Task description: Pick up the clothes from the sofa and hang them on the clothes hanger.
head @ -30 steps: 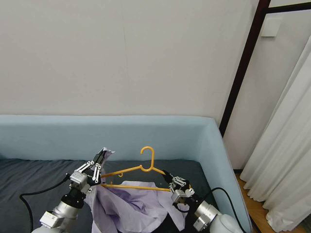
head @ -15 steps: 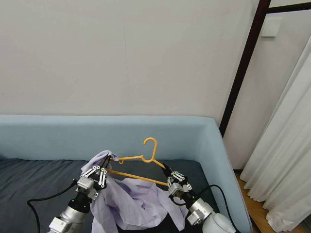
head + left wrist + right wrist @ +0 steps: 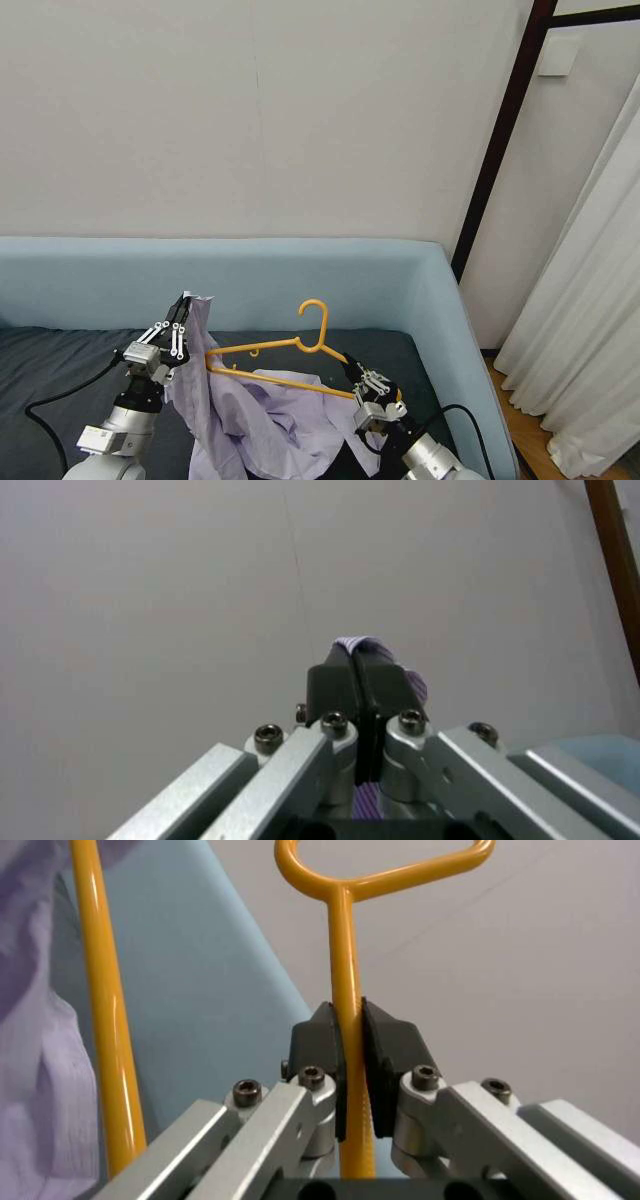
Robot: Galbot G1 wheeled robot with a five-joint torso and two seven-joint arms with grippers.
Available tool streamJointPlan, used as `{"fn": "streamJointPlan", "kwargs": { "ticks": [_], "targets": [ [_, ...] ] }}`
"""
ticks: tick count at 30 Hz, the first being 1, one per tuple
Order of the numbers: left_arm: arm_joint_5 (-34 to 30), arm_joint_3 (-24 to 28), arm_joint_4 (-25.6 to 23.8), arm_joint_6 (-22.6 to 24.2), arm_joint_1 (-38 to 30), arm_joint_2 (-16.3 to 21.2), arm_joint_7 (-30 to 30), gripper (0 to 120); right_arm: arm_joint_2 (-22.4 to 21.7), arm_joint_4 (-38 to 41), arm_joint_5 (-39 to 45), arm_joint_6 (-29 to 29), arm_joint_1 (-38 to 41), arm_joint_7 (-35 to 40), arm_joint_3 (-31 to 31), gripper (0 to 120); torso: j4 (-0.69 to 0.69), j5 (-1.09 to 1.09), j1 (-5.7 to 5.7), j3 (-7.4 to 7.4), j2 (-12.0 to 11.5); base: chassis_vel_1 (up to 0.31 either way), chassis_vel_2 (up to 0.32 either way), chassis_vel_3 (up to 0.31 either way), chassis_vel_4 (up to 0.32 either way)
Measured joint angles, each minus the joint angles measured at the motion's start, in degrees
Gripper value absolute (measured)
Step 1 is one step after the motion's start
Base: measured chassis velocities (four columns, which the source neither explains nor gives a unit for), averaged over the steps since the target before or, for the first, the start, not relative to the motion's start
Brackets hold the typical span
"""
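Close-up, left gripper [image 3: 358,669] pinches shirt [image 3: 414,687]; right gripper [image 3: 350,1022] clamps hanger [image 3: 344,937], seemingly shoulder.

Soft, even light, no harsh glare.
Wall [image 3: 300,120] bright up top, curtain [image 3: 590,330] brightest at right; seat cushion [image 3: 60,352] dim lower left; soft fold shadows on the lilac shirt [image 3: 255,420], mild sheen on the orange hanger [image 3: 345,952].

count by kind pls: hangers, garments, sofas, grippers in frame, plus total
orange hanger: 1
lilac shirt: 1
sofa: 1
grippers: 2 (left gripper shut on the shirt, right gripper shut on the hanger)
Total: 5
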Motion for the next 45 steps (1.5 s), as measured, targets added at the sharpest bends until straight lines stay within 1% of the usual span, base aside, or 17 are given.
{"fn": "streamJointPlan", "kwargs": {
  "ticks": [2, 6, 9, 11, 14, 19, 22, 26, 28, 31, 32, 35, 40, 45],
  "targets": [
    [-0.18, -0.07, -0.88, 0.23, 0.27, -0.12, -0.15, 0, -0.42, 1.92, -1.78, -0.2, -1.54, 0.92, -0.47, 5, 0.0, 0.0, 0.0, 0.0, 0.0, 0.0, 0.0, 0.0, 0.0],
    [-0.25, -0.26, -1.97, 0.37, 0.81, -0.49, -0.23, 0, -0.54, 3.19, -4.14, -1.23, -2.88, 2.53, -1.08, 5, 0.0, 0.01, 0.0, 0.0, 0.0, 0.0, 0.0, 0.0, 0.0],
    [-0.24, -0.32, -2.57, 0.43, 1.07, -0.95, -0.24, 0, -0.53, 3.03, -5.17, -2.61, -3.06, 3.73, -1.41, 5, 0.0, 0.0, 0.0, 0.0, 0.0, 0.0, 0.0, 0.0, 0.0],
    [-0.03, -0.31, -3.33, 0.54, 1.44, -1.8, -0.24, 0, -0.3, 1.35, -6.06, -4.57, -2.66, 5.34, -1.79, 5, 0.0, 0.0, 0.0, 0.0, 0.0, 0.0, 0.0, 0.0, 0.0],
    [0.36, -0.08, -3.83, 0.59, 1.78, -2.49, -0.24, 0, -0.2, 0.23, -6.06, -5.49, -2.09, 6.16, -2.34, 5, 0.0, 0.0, 0.0, 0.0, 0.0, 0.0, 0.0, 0.0, 0.0],
    [1.68, 0.76, -4.68, 0.55, 2.79, -4.09, -0.23, 0, 0.56, -2.2, -4.5, -7.56, 0.27, 7.64, -5.07, 5, 0.0, 0.0, 0.0, 0.0, 0.0, 0.0, 0.0, 0.0, 0.0],
    [3.47, 1.98, -5.21, 0.24, 3.63, -5.28, -0.35, 0, 2.02, -3.19, -2.61, -9.81, 2.81, 8.27, -7.36, 5, 0.0, 0.01, 0.0, 0.0, 0.0, 0.0, 0.0, 0.0, 0.0],
    [5.18, 3.33, -5.39, -0.33, 4.69, -6.12, -0.42, 0, 2.89, -3.43, 0.62, -12.87, 5.78, 8.94, -9.97, 5, 0.0, 0.0, 0.0, 0.0, 0.0, 0.0, 0.0, 0.0, 0.0],
    [6.54, 5.48, -4.88, -1.16, 5.75, -6.43, -0.09, 0, 3.53, -3.5, 2.9, -14.14, 7.87, 9.05, -11.56, 5, 0.02, 0.01, 0.0, 0.0, 0.0, 0.0, 0.0, 0.0, 0.0],
    [7.9, 8.26, -3.23, -2.22, 5.99, -6.46, 0.85, 0, 4.33, -3.29, 5.21, -14.6, 9.63, 9.04, -13.01, 5, 0.0, -0.01, 0.0, 0.0, 0.0, 0.0, 0.0, 0.0, 0.0],
    [7.9, 8.26, -3.23, -2.22, 5.99, -6.46, 0.85, 0, 4.33, -3.29, 5.21, -14.6, 9.63, 9.04, -13.01, 5, 0.0, -0.01, 0.0, 0.0, 0.0, 0.0, 0.0, 0.0, 0.0],
    [9.11, 10.91, -1.07, -3.13, 5.5, -6.47, 1.8, 0, 5.13, -2.79, 8.41, -14.41, 10.85, 9.2, -14.2, 5, 0.0, 0.0, 0.0, 0.0, 0.0, 0.0, 0.0, 0.0, 0.0],
    [9.78, 11.99, 1.31, -4.01, 4.7, -6.47, 2.81, 0, 6.0, -2.74, 11.34, -13.09, 10.98, 10.13, -14.21, 5, 0.0, 0.0, 0.0, 0.0, 0.0, 0.0, 0.0, 0.0, 0.0],
    [9.99, 11.68, 2.75, -4.9, 4.54, -6.3, 3.12, 0, 6.43, -2.49, 14.67, -13.04, 10.8, 11.13, -13.19, 5, 0.0, 0.0, 0.0, 0.0, 0.0, 0.0, 0.0, 0.0, 0.0]
  ]
}}
